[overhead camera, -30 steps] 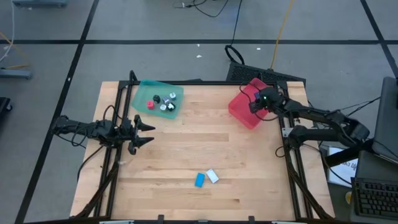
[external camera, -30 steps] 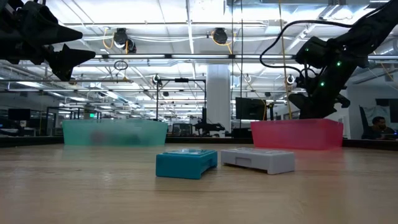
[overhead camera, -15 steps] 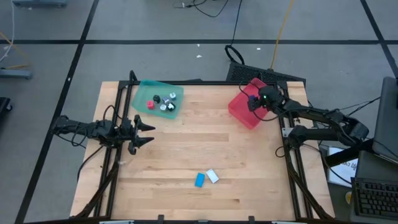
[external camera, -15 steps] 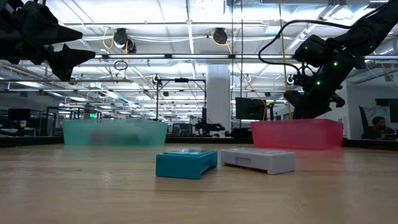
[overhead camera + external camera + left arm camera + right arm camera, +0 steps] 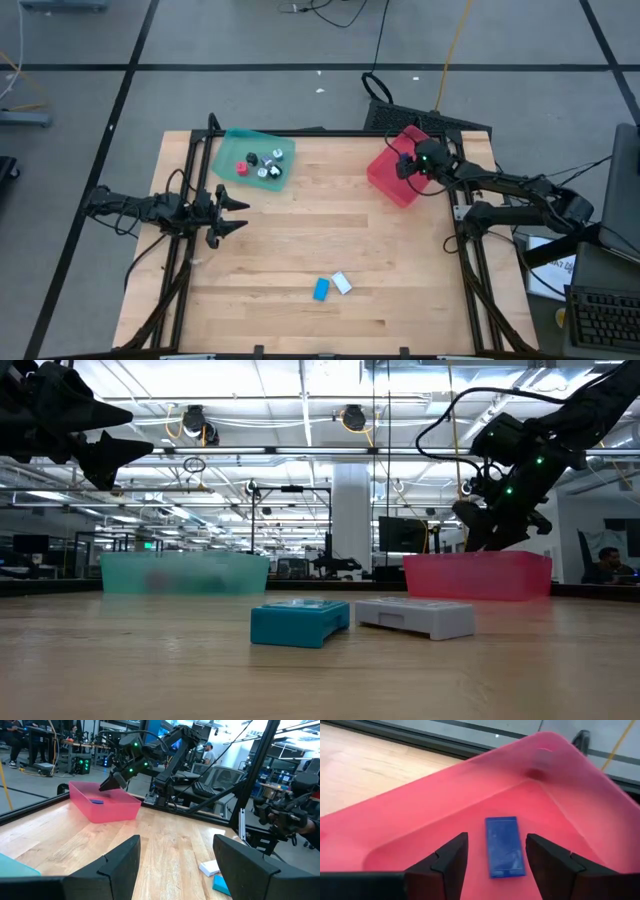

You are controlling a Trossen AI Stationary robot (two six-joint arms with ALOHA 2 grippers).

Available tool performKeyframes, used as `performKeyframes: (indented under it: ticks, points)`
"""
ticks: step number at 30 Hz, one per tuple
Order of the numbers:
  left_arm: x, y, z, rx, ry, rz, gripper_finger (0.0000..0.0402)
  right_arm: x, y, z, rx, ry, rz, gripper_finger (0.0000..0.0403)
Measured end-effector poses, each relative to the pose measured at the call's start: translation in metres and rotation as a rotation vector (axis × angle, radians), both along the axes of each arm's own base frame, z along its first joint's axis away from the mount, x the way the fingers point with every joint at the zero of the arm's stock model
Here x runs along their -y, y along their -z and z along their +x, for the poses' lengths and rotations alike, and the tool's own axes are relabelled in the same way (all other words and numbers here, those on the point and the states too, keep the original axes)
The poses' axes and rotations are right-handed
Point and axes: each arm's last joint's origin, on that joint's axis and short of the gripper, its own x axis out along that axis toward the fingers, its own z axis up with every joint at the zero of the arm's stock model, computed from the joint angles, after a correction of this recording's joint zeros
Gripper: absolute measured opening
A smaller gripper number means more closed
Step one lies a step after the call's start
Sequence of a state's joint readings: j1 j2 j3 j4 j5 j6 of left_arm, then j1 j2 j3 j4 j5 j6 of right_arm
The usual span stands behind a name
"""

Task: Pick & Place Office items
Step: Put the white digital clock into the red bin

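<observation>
My right gripper hangs open over the red tray at the far right, slanting down into it. A dark blue block lies flat on the tray's floor below the fingers, which stand above it on either side without touching it. On the table near the front edge a bright blue block and a white block lie flat, side by side. The teal tray at the far left holds several small pieces, red, black and white. At the table's left edge my left gripper waits open, held level.
Black frame rails run along the table's left and right edges. Bare wood lies between the two trays and the two blocks at the front. Desks, chairs and people show in the room beyond the table.
My right gripper has turned a little at the wrist above the red tray, and its fingers have swung slightly toward the table's left. The dark blue block has shifted slightly left and toward the front; the other blocks and the trays have stayed where they were.
</observation>
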State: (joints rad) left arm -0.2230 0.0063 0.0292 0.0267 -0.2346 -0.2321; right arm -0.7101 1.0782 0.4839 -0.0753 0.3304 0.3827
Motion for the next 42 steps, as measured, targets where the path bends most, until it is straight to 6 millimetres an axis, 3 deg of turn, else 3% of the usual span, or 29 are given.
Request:
performKeyframes:
  ticks: [9, 17, 23, 28, 36, 42]
  points:
    - [0.000, 0.000, 0.000, 0.000, 0.000, 0.000, 0.0253, -0.015, -0.012, 0.026, 0.218, -0.240, -0.005, 0.0187]
    - [0.000, 0.000, 0.000, 0.000, 0.000, 0.000, 0.0253, -0.048, -0.025, 0.055, 0.444, -0.458, -0.100, 0.0181]
    - [0.000, 0.000, 0.000, 0.000, 0.000, 0.000, 0.0253, -0.084, -0.019, 0.063, 0.674, -0.618, -0.157, 0.0181]
    - [0.000, 0.000, 0.000, 0.000, 0.000, 0.000, 0.0253, -0.114, -0.020, 0.070, 0.748, -0.764, -0.147, 0.0181]
    - [0.000, 0.000, 0.000, -0.001, 0.000, 0.000, 0.0253, -0.170, -0.016, 0.085, 0.773, -1.037, -0.150, 0.0181]
    - [0.000, 0.000, 0.000, -0.001, 0.000, 0.000, 0.0253, -0.222, -0.015, 0.117, 0.688, -1.271, -0.242, 0.0181]
